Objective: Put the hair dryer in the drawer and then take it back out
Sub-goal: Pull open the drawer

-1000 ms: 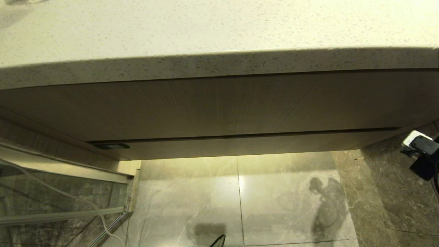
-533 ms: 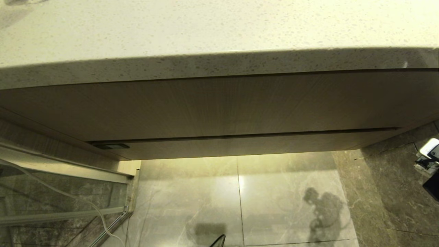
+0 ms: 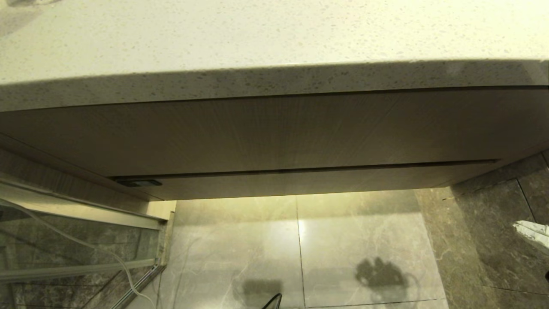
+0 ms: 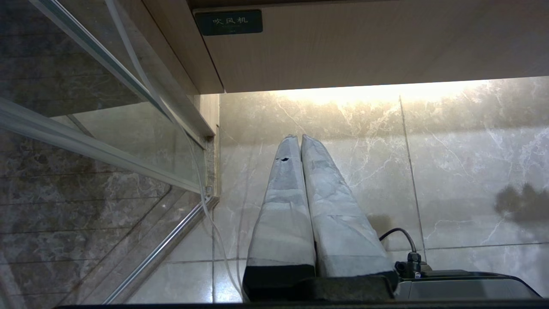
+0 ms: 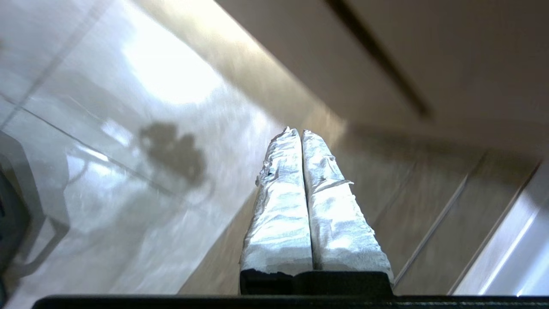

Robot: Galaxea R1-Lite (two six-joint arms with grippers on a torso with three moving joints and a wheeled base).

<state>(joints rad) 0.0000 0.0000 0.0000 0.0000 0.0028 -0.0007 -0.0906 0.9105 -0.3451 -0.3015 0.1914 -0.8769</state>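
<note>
- the right end effector [image 3: 534,231] shows in the head view only as a pale sliver at the right edge, lower than a second ago, when its dark body and white tip sat beside the cabinet's corner.
- its shadow [image 3: 379,274] on the floor tiles [image 3: 240,240] has slid left and flattened into a blob.
- the drawer [image 3: 300,182] stays shut under the taller front panel [image 3: 274,133], below the speckled surface [image 3: 257,38].
- the hair dryer is in no view.
- the right wrist view shows the right end effector [image 5: 300,133] with its wrapped fingers [image 5: 281,206] pressed together on nothing, above the floor near the cabinet.
- the left wrist view alone shows the left end effector [image 4: 299,138], fingers together and empty, over the floor, a dark label [image 4: 228,22] on the drawer's corner, and a glass partition [image 4: 85,128].
</note>
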